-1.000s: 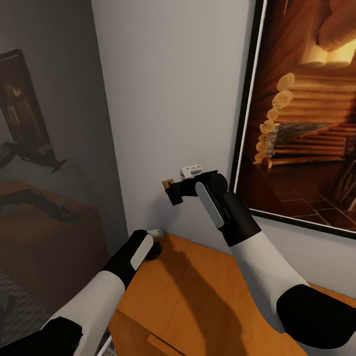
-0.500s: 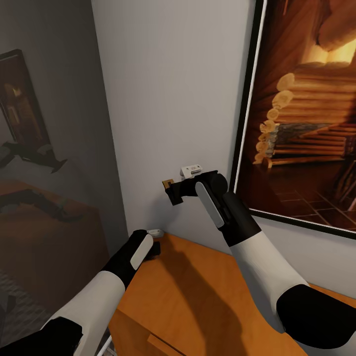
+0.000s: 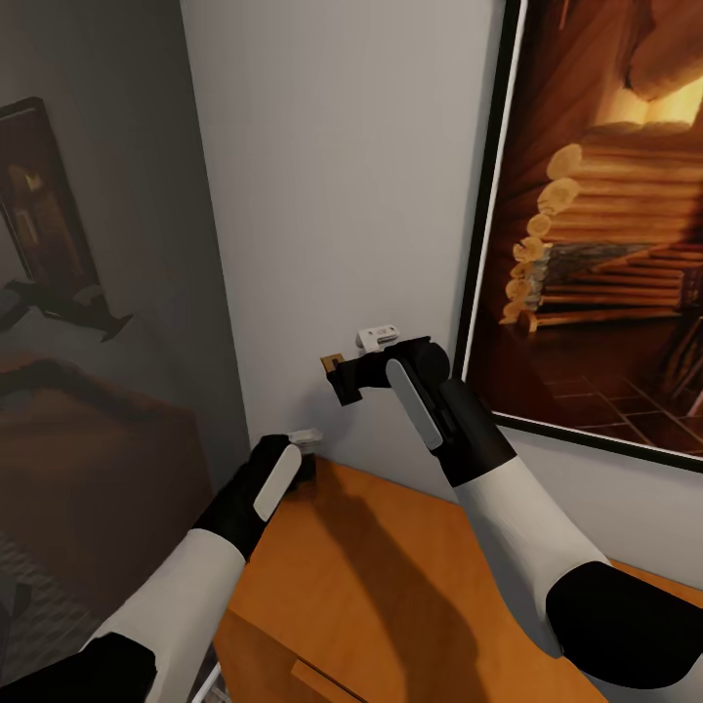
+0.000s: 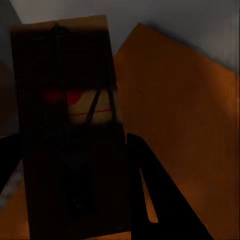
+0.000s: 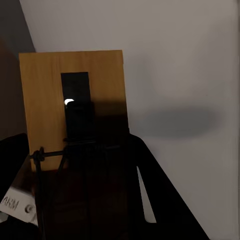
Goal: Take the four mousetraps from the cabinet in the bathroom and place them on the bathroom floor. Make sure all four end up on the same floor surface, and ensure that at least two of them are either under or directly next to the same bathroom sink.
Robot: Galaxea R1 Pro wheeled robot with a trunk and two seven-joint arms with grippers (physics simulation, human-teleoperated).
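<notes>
Mousetraps are pinched one in each gripper, the right gripper (image 3: 344,379) holding its mousetrap (image 5: 75,125) up by the wall, the left gripper (image 3: 301,467) lifting another (image 4: 70,135) off the cabinet (image 3: 391,586) top's far left corner, so next comes carrying both to the bathroom floor

Smooth, satiny orange wood tops the cabinet (image 3: 410,576) — the mousetrap (image 5: 70,125) is matt tan wood.
</notes>
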